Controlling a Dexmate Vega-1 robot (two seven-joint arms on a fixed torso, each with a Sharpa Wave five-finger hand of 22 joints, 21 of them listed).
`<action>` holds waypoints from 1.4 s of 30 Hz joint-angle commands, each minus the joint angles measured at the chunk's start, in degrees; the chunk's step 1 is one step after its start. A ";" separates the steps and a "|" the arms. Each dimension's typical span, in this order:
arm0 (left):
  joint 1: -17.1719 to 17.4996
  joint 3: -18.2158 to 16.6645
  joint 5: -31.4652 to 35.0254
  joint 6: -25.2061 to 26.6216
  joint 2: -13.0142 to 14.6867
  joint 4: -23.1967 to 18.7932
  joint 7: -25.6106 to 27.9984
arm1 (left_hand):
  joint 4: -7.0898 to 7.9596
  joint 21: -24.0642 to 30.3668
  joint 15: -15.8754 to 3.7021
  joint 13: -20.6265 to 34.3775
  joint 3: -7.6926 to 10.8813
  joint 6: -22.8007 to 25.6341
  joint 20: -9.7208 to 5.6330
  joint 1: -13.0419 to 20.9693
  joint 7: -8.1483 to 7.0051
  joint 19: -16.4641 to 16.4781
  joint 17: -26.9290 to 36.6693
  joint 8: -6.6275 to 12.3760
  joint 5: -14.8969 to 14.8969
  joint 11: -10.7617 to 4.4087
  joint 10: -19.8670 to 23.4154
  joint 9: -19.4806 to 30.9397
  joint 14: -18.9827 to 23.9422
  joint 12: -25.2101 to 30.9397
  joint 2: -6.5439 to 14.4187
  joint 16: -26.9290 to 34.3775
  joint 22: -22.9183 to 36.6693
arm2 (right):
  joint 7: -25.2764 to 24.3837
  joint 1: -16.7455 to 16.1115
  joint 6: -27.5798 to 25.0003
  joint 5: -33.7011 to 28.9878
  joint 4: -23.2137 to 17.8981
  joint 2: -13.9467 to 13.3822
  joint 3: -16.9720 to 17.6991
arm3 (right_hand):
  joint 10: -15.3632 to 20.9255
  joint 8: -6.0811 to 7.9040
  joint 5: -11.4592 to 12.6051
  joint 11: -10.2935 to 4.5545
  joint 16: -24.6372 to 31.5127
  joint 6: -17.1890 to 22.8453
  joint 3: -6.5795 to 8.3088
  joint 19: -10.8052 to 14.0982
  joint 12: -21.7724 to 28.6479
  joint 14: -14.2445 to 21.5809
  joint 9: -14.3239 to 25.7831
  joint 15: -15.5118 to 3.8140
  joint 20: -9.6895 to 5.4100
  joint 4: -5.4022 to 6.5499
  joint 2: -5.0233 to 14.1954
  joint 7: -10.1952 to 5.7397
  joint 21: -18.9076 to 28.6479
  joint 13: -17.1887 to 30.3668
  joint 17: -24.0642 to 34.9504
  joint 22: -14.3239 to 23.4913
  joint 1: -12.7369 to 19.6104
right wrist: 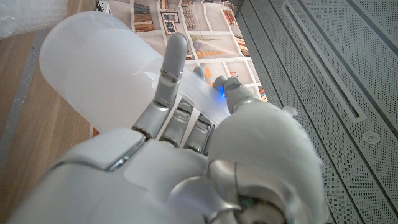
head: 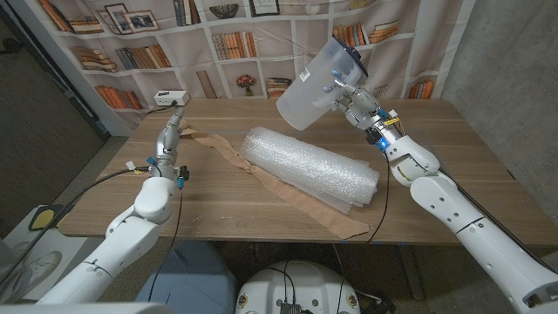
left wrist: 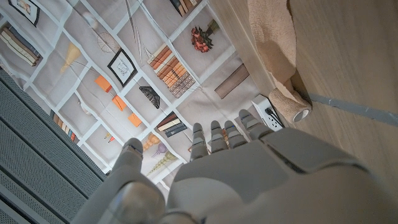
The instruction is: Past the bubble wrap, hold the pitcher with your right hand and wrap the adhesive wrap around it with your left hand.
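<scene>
Head view: one translucent frosted pitcher (head: 316, 83), cylindrical, lid and handle end toward the right hand (head: 359, 106), held tilted in the air above the table's far right part, base pointing down-left. Right hand clamped on the pitcher's lid end. One roll of bubble wrap (head: 309, 166), clear and bumpy, lying across mid-table, loose sheet edge toward the near side. One strip of tan adhesive wrap (head: 261, 179), creased, running from the far left under the bubble wrap to the near edge of the wooden table (head: 453, 166). One white power strip (head: 171, 98) at the far-left corner. Left hand (head: 173, 129) near the strip's far-left end, fingers extended; not touching the wrap.

Left wrist view: left hand (left wrist: 236, 168) fingers straight and side by side, holding nothing; small roll end of adhesive wrap (left wrist: 289, 102) just beyond fingertips.

Right wrist view: right hand (right wrist: 180, 124) fingers wrapped on the pitcher (right wrist: 106, 68), milky and smooth.
</scene>
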 commanded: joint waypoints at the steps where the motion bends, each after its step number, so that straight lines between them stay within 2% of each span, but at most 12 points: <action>1: 0.60 -1.87 2.69 2.32 1.18 -1.63 1.44 | -0.35 -0.15 0.32 0.30 0.12 0.56 -0.18 0.55 0.02 0.20 0.13 0.13 0.10 0.13 0.24 0.17 -0.12 0.25 0.01 0.23 0.26 | 0.86 -1.15 1.18 0.78 -0.31 0.18 0.53 | 0.63 -0.41 -0.12 -0.22 4.57 0.34 0.28 -15.03 0.26 12.22 0.25 -8.30 -4.87 -0.02 -0.09 -0.15 0.71 0.15 19.25 -0.18 -0.32; 5: 0.82 -2.12 2.94 2.71 0.60 -2.13 2.07 | -0.38 -0.13 0.30 0.30 0.15 0.59 -0.14 0.60 -0.07 0.26 0.12 0.14 0.10 0.04 0.39 0.17 -0.06 0.30 0.04 0.25 0.25 | 1.21 -1.13 1.43 0.85 -0.17 0.28 0.56 | 0.67 -0.47 -0.13 -0.15 4.40 0.36 0.27 -15.14 0.17 12.30 0.24 -8.30 -4.90 -0.03 -0.09 -0.17 0.95 0.01 19.24 -0.35 -0.38; 14: 1.57 -1.99 7.80 6.79 2.94 -5.17 3.29 | -0.44 -0.09 0.29 0.30 0.22 0.72 -0.12 0.71 -0.15 0.36 0.11 0.18 0.10 -0.11 0.52 0.17 0.11 0.33 0.14 0.30 0.25 | 2.04 -0.97 1.31 1.12 -0.14 0.11 0.52 | 0.74 -0.58 -0.13 -0.21 4.00 0.47 0.25 -15.22 0.11 12.42 0.21 -8.31 -4.84 -0.15 -0.16 -0.19 1.53 -0.03 19.29 -0.69 -0.43; 19: 1.21 -2.28 7.67 7.10 2.54 -5.13 3.00 | -0.46 -0.04 0.15 0.30 0.24 0.75 -0.16 0.75 -0.17 0.51 0.11 0.19 0.09 -0.05 0.73 0.18 0.25 0.40 0.18 0.34 0.25 | 3.06 -0.81 1.23 1.59 0.12 0.02 0.53 | 0.77 -0.67 -0.14 -0.23 3.78 0.44 0.23 -15.37 0.10 12.51 0.21 -8.31 -4.87 -0.16 -0.17 -0.24 1.81 0.01 19.32 -0.84 -0.50; 42: -0.72 -3.14 9.88 12.75 3.82 -6.22 3.10 | -0.47 -0.02 0.23 0.30 0.43 0.96 -0.07 0.94 -0.18 0.68 0.11 0.23 0.09 -0.13 0.98 0.19 0.37 0.44 0.54 0.31 0.25 | 4.10 -0.09 -0.49 2.84 1.02 -0.89 1.31 | 0.99 -0.99 -0.15 -0.18 2.62 0.63 0.33 -15.93 -0.03 12.84 0.31 -8.31 -4.79 -0.25 -0.19 -0.27 3.15 0.15 19.76 -1.35 -0.93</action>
